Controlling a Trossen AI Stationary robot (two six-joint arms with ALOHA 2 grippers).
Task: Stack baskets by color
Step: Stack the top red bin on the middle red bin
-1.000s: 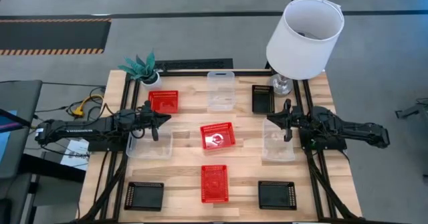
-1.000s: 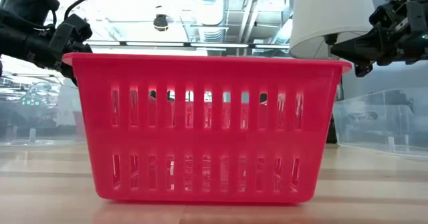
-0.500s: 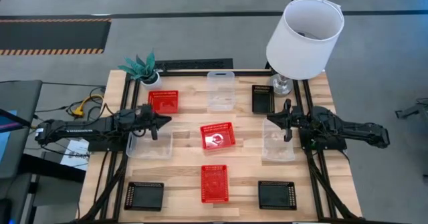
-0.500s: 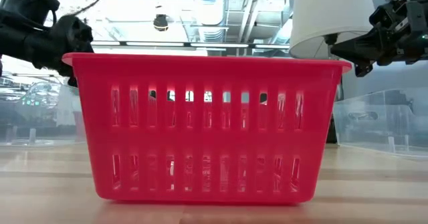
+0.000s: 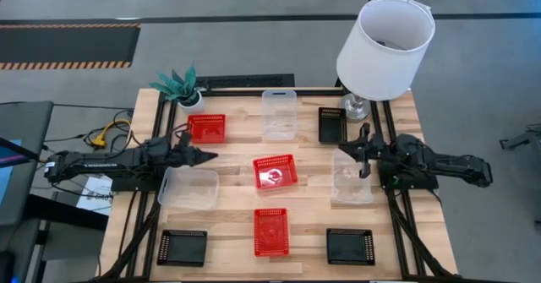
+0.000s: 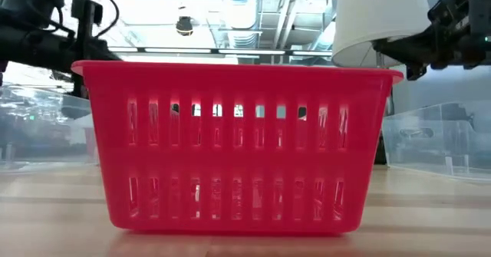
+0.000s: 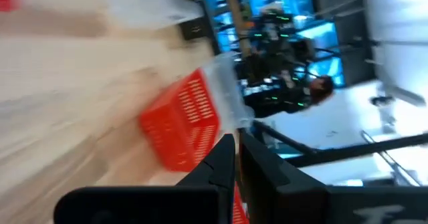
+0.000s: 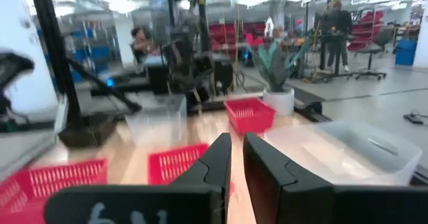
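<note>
Baskets, nine, on a wooden table (image 5: 232,135).

High view: red basket (image 5: 207,127) far left, second red (image 5: 275,171) at centre, third red (image 5: 270,231) near front; clear basket (image 5: 279,114) far centre, clear basket (image 5: 188,188) tilted at left, clear basket (image 5: 350,180) at right; black baskets at (image 5: 331,124), (image 5: 182,247), (image 5: 350,246). Left gripper (image 5: 201,155), fingers pressed together, in the air, clear of the tilted clear basket's rim. Right gripper (image 5: 364,166), fingers narrowly apart, in the air above the right clear basket. Lampshade (image 5: 385,48), potted plant (image 5: 180,86) at back.

Low view: front red basket (image 6: 234,146) fills frame.

Left wrist view: fingers (image 7: 221,164) closed, red basket ahead.

Right wrist view: narrow gap between fingers (image 8: 215,164).
</note>
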